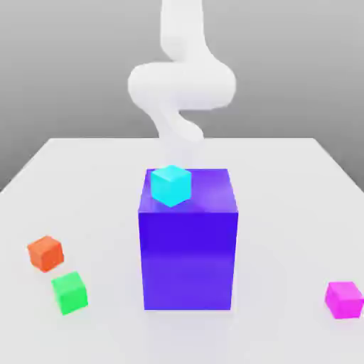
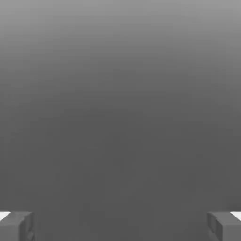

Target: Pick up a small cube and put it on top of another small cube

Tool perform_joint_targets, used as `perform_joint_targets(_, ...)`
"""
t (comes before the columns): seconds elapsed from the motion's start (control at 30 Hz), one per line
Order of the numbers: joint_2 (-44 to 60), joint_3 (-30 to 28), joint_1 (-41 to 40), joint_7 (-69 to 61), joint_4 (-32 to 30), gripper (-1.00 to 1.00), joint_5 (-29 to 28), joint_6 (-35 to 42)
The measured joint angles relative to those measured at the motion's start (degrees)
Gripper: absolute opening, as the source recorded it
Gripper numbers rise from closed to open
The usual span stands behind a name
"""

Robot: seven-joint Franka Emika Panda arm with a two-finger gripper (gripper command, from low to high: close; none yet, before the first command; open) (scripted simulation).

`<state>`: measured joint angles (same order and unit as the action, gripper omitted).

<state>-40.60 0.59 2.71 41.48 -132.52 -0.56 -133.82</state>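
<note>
Spread wide, the pincer [image 2: 120, 226] shows in the hand view as two grey, blocky fingertips [image 2: 16, 226] far apart at the picture's corners, with nothing between them but a plain grey gradient. On the exterior view the pink cube [image 1: 345, 299] sits on the desk [image 1: 284, 213] close to its near edge, toward the exterior view's right corner, well apart from everything else; it is a small, plain, flat-coloured magenta block with sharp edges, turned slightly so that two side faces and the lighter top show. Its partner, the orange-red cube [image 1: 45, 253], of like size and finish, rests near the desk's edge on the exterior view's left, and a green cube [image 1: 70, 292] lies just beside it, nearer the front edge. A big blue-purple block [image 1: 188, 249] stands in the middle of the desk, glossy enough on its front to carry a soft sheen, and a cyan cube [image 1: 170, 185] sits on its top at the front corner on the exterior view's left, rotated corner-forward. Behind the block rises the white arm [image 1: 181, 82], smooth and rounded, softly blurred; its lower part is hidden by the block and its top is cut off by the frame. White and matte, the desk carries faint shadows under the cubes.
</note>
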Motion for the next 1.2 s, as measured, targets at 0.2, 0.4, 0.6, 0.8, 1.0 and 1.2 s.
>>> perform_joint_targets(0.2,12.82,1.60,6.41,-10.85,-1.80,0.00,-1.13,-5.00)
perform_joint_targets(0.4,25.28,3.65,12.12,-21.59,-3.56,0.00,-1.96,-9.87)
perform_joint_targets(0.6,37.74,6.86,17.41,-32.20,-5.32,0.00,-2.99,-14.73)
perform_joint_targets(0.8,50.30,9.75,21.68,-41.83,-7.05,0.00,-5.37,-19.54)
perform_joint_targets(1.0,62.89,8.88,25.13,-43.54,-6.37,0.00,-10.20,-26.87)
perform_joint_targets(1.2,66.27,7.42,26.36,-42.66,-5.65,-1.00,-11.45,-29.42)
